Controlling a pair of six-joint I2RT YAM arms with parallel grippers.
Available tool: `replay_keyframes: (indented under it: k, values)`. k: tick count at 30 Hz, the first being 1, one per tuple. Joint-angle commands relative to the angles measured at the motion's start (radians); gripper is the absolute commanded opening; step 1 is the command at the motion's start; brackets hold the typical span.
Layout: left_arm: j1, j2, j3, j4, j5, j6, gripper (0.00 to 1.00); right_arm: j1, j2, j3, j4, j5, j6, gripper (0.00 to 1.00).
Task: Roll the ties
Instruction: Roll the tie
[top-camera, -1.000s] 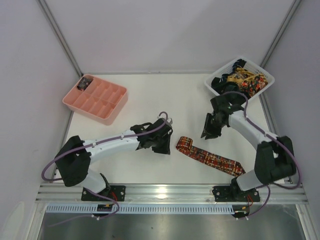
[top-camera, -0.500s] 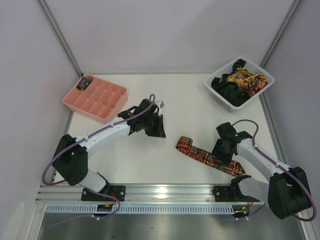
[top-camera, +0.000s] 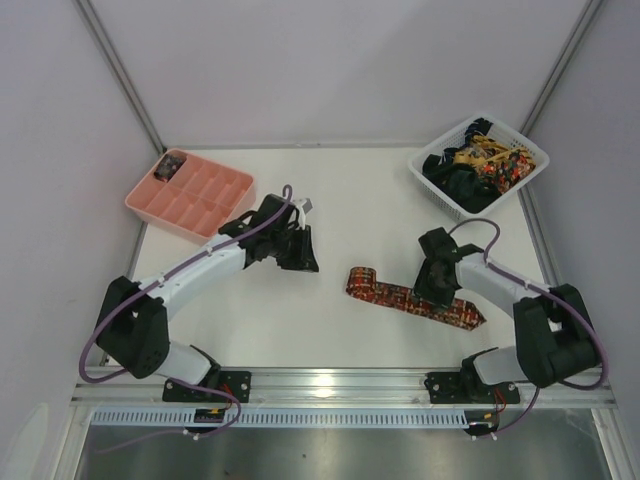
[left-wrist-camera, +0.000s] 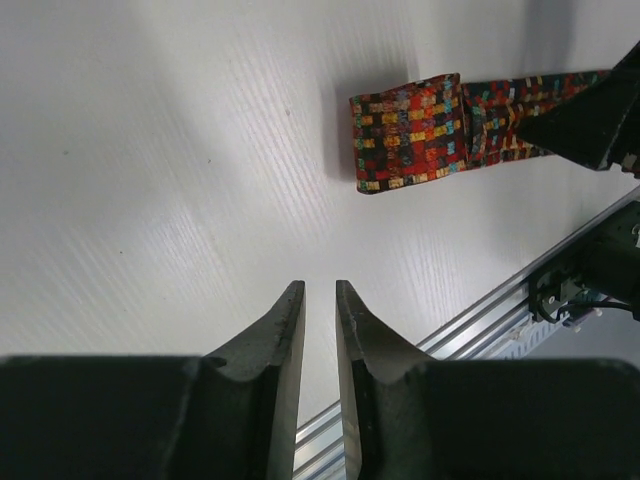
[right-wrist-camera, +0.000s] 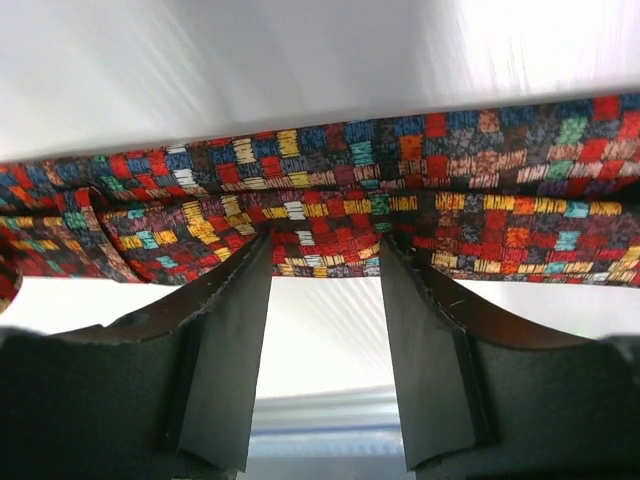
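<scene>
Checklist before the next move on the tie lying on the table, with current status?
1. the tie laid out on the table: ok.
2. roll started: ok; the left end is already rolled up.
3. right gripper at the tie: ok, jaws apart, tips at its edge.
4. left gripper free: ok, narrow gap, empty, short of the rolled end.
5. basket clear of both arms: ok.
</scene>
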Motion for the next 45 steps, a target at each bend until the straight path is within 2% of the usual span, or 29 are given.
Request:
replay_keyframes:
  k: [1,5,8,10,13,14,17,18,20,23,24,30,36,45]
  values:
    - [0.033,-0.048,-0.007,0.020,0.035,0.040,0.24,-0.016,0.104,0.063,0.199,0.133,-0.117,0.53]
    - [0.056,-0.031,0.014,0.056,0.084,0.060,0.24,-0.034,0.207,0.228,0.199,0.155,-0.266,0.54]
    - [0.056,0.002,0.069,0.082,0.070,0.076,0.22,-0.027,0.251,0.316,0.126,0.178,-0.293,0.54]
    - [0.058,0.048,0.112,0.102,0.055,0.073,0.20,-0.008,0.221,0.363,0.080,0.192,-0.259,0.54]
    - [0.058,0.116,0.163,0.171,0.038,0.045,0.18,0.018,0.140,0.354,-0.023,0.155,-0.098,0.54]
    - [0.056,0.140,0.196,0.205,0.052,0.045,0.19,0.031,0.115,0.330,-0.017,0.102,0.002,0.54]
    - [0.056,0.255,0.272,0.205,0.090,0.057,0.18,0.100,0.038,0.235,0.033,0.054,0.150,0.47]
    - [0.056,0.284,0.313,0.207,0.112,0.062,0.14,0.117,0.030,0.213,0.055,0.019,0.233,0.45]
    - [0.055,0.377,0.351,0.210,0.132,0.077,0.10,0.172,0.038,0.183,0.093,0.002,0.287,0.40]
    - [0.050,0.479,0.443,0.162,0.142,0.096,0.08,0.240,0.066,0.190,0.101,0.067,0.335,0.31]
    - [0.044,0.495,0.479,0.136,0.135,0.102,0.07,0.280,0.073,0.192,0.105,0.090,0.344,0.23]
    - [-0.025,0.596,0.565,0.069,0.047,0.154,0.03,0.404,0.159,0.180,0.135,0.208,0.385,0.00]
    - [-0.098,0.636,0.576,0.055,-0.002,0.165,0.02,0.417,0.230,0.158,0.168,0.210,0.442,0.00]
    - [-0.138,0.628,0.546,0.041,0.015,0.195,0.00,0.414,0.265,0.124,0.251,0.201,0.516,0.00]
